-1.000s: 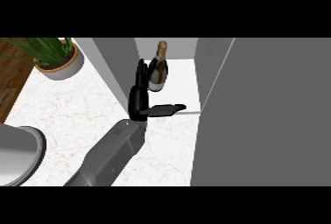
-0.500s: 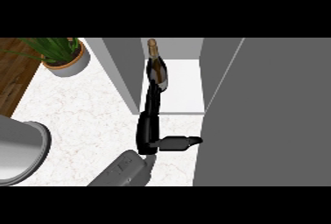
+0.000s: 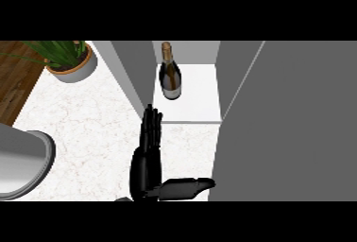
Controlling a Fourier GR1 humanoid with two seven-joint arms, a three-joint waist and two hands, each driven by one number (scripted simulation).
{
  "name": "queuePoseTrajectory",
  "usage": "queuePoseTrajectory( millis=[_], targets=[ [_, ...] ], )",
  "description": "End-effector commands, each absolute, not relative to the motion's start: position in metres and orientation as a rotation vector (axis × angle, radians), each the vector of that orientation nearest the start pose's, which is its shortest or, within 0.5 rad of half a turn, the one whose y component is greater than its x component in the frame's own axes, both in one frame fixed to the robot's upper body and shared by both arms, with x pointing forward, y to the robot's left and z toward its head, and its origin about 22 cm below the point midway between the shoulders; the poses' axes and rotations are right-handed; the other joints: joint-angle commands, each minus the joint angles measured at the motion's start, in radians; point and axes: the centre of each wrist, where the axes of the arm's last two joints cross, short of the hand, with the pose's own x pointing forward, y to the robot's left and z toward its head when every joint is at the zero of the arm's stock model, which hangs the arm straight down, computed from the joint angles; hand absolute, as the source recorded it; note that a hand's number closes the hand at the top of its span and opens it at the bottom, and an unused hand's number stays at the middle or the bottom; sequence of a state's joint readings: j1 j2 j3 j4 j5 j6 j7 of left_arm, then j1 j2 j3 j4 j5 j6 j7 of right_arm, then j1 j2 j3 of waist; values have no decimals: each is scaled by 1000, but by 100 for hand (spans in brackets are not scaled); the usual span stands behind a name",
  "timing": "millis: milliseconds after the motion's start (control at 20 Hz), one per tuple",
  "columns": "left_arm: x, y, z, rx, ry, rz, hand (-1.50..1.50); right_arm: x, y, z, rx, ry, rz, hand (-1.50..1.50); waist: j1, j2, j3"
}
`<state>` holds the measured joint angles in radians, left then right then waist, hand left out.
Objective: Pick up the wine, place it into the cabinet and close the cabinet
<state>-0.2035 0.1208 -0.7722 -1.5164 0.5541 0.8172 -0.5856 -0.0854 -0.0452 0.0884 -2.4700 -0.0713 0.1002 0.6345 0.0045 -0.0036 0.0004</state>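
Wine bottle [image 3: 170,78]: stands upright on the white cabinet shelf [image 3: 199,101], toward its left side, just beside the grey cabinet wall [image 3: 136,71]; touched by no hand.
Left hand [image 3: 148,160]: spread flat above the table [image 3: 83,123], just in front of the shelf's lip; fingers [image 3: 150,123] straight and close together, pointing at the cabinet; thumb [image 3: 187,185] stuck out to the right; holds nothing.
Right hand: shows nowhere.
Cabinet door [image 3: 293,118]: seems to be the large grey panel at the right, standing open; no handle or hinge to make out.
Step in hand: judged as placing done, closing not yet done.
Risk, bottle: tall and narrow, so likely to topple from a brush of the fingertips, which lie near it and in line with it.
Risk, door swing: could jam on fingers left at the shelf's lip, or knock the bottle if it leans outward.
Risk, push: a shove on the wrong face may swing the door wider instead of shut; thumb side lies nearest the panel.
Potted plant [image 3: 70,61] and grey round vessel [image 3: 21,160]: well apart at the left, unlikely to be involved.
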Motion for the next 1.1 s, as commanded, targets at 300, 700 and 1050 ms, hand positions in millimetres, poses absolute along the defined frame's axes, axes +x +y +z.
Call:
queuePoseTrajectory(
  millis=[300, 700, 1050],
  targets=[
    [168, 107, 14, -220, -1911, 216, -150, 137, -204, 201, 322, -1868, 305, -150, -5, 2, -1],
    [153, 147, 47, -297, -1893, 123, -150, 134, -208, 197, 317, -1827, 433, 150, -7, 2, 0],
    [145, 193, 55, -276, -1916, 129, -150, 124, -198, 192, 475, -1731, 436, 150, -5, 0, 0]
  ],
)
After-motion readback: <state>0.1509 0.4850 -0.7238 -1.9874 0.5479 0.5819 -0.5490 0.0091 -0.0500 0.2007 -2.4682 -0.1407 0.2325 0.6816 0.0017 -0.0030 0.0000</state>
